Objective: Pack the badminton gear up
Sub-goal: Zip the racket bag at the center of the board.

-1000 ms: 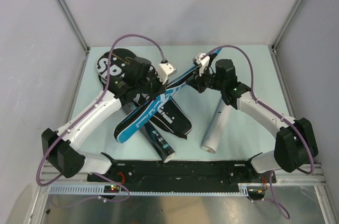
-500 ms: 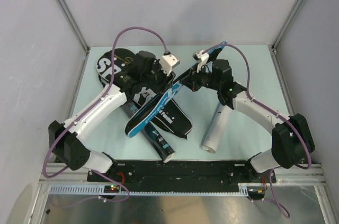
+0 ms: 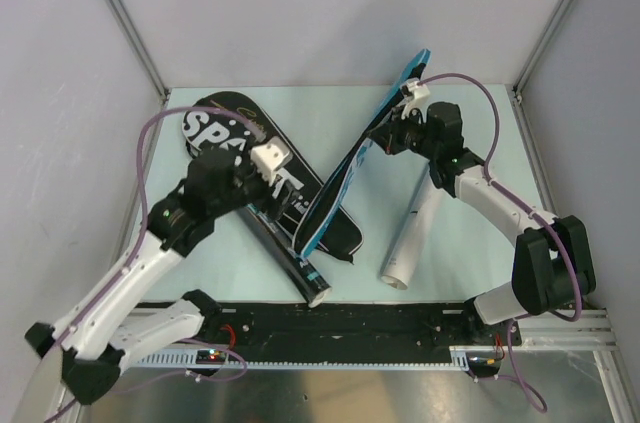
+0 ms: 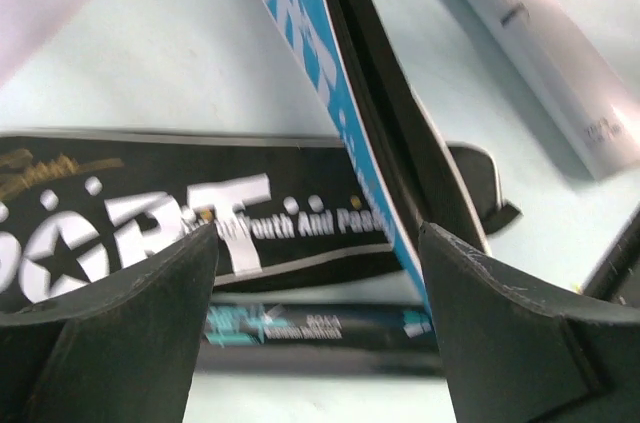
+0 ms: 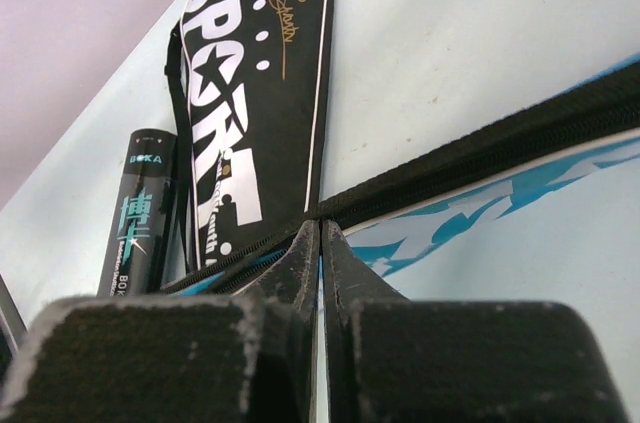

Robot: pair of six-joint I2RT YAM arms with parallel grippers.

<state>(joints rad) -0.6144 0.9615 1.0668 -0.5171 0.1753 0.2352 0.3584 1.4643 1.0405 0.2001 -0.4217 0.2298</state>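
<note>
Our right hand [image 5: 320, 238] has its fingers pinched flat together on the zipped black edge of the blue racket-shaped fabric cover with white lettering [image 3: 345, 183], gripping it near the middle of its length. So that one's properly held. The blue cover is up on its long edge and tilted. Its far end is raised toward the back of the pale mint tabletop [image 3: 300, 108], and its near end is down by the middle, where it crosses over the black racket-shaped "SPORT" cover [image 3: 225, 133].

The black cover lies flat on the tabletop, with its big rounded head at the back left and its narrow end pointing to the front centre. A long black cardboard tube with teal print [image 3: 300, 268] lies along its near side, partly hidden by it. A long white tube [image 3: 410, 238] lies on the right side of the tabletop, under our right arm and apart from the blue cover.

Our left hand [image 4: 318, 243] is spread wide with nothing in it. It hovers well above the black cover, and in its own view the lower end of the blue cover shows just beyond its fingers.
</note>
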